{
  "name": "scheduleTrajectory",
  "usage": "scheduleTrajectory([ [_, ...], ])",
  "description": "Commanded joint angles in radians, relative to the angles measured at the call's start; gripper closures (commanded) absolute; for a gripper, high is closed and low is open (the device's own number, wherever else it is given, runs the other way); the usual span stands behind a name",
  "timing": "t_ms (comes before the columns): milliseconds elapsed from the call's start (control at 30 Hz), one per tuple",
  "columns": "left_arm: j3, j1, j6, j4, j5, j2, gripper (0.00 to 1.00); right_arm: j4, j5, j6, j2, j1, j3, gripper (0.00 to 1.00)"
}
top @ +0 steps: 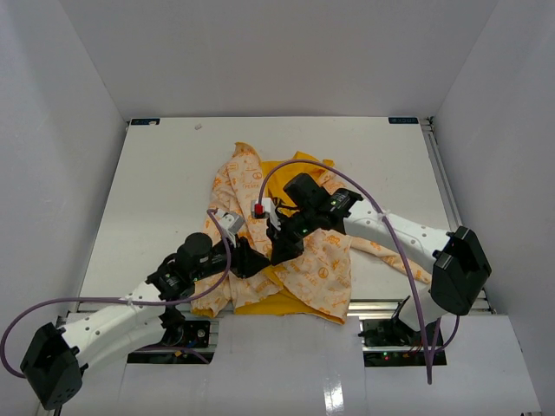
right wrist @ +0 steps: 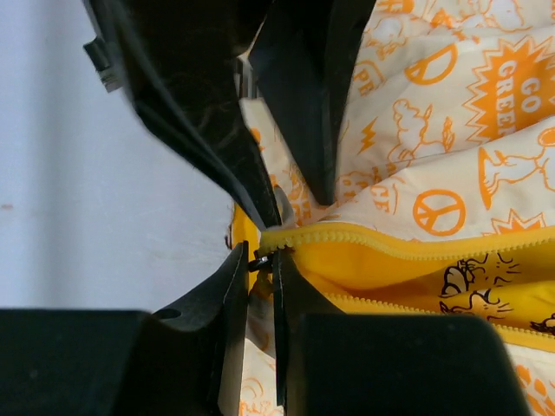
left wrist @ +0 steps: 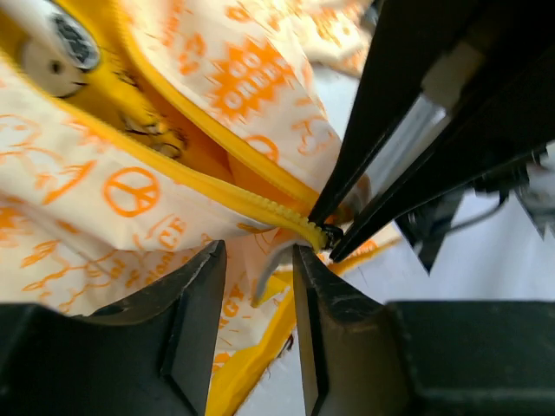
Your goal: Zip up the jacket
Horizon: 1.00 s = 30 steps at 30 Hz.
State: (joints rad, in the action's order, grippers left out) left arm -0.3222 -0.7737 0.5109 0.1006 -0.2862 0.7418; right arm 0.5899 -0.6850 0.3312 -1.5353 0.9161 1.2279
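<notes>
Jacket (top: 323,270) looks soft, light, floppy; cloth will bunch. Grab pt: zip slider (left wrist: 326,234), frame centre. R hand (right wrist: 262,260) pinched on it; L hand (left wrist: 260,264) half open, gripping nothing.

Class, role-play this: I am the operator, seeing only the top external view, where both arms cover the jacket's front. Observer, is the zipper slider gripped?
Observer: Yes. The right wrist view shows the right gripper, jaws closed on the zipper slider.
Operator: And the left one?
Observer: The left gripper has its jaws open beside the slider, a pale edge of the jacket in the gap.
Operator: How far is it zipped?
Observer: Hardly. The yellow zipper teeth part right at the slider, with the lining showing between.
</notes>
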Motion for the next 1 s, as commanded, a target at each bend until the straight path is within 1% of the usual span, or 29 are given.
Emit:
scheduleTrajectory([
  [0, -0.076, 0.008, 0.098, -0.141, 0.355, -0.151, 0.48, -0.295, -0.026, -0.221, 0.027, 0.009, -0.062, 0.92],
  [67, -0.081, 0.007, 0.140, -0.197, 0.385, -0.204, 0.47, -0.371, 0.003, -0.301, 0.024, 0.009, -0.079, 0.92],
  [133, -0.077, 0.008, 0.179, -0.227, 0.364, -0.280, 0.49, -0.424, 0.007, -0.358, 0.018, 0.009, -0.093, 0.92],
  [267, -0.013, 0.008, 0.262, -0.207, 0.218, -0.395, 0.57, -0.481, -0.002, -0.402, 0.018, 0.009, -0.106, 0.92],
  [333, 0.073, 0.008, 0.346, -0.143, 0.167, -0.446, 0.59, -0.508, 0.006, -0.418, 0.031, 0.009, -0.121, 0.92],
  [400, 0.151, 0.008, 0.422, -0.080, 0.158, -0.503, 0.60, -0.549, 0.022, -0.438, 0.046, 0.009, -0.152, 0.92],
  [467, 0.198, 0.008, 0.472, 0.001, 0.159, -0.543, 0.61, -0.577, 0.018, -0.468, 0.059, 0.010, -0.186, 0.92],
  [533, 0.265, 0.008, 0.490, 0.066, 0.164, -0.562, 0.63, -0.631, 0.024, -0.488, 0.076, 0.009, -0.210, 0.92],
  [633, 0.314, 0.008, 0.500, 0.157, 0.168, -0.565, 0.64, -0.659, 0.043, -0.503, 0.100, 0.010, -0.241, 0.92],
  [733, 0.319, 0.008, 0.501, 0.187, 0.189, -0.513, 0.63, -0.679, 0.077, -0.517, 0.128, 0.009, -0.266, 0.92],
  [867, 0.321, 0.008, 0.525, 0.263, 0.188, -0.426, 0.56, -0.677, 0.079, -0.523, 0.138, 0.010, -0.265, 0.92],
  [967, 0.342, 0.007, 0.568, 0.300, 0.189, -0.377, 0.53, -0.679, 0.092, -0.525, 0.151, 0.009, -0.273, 0.92],
])
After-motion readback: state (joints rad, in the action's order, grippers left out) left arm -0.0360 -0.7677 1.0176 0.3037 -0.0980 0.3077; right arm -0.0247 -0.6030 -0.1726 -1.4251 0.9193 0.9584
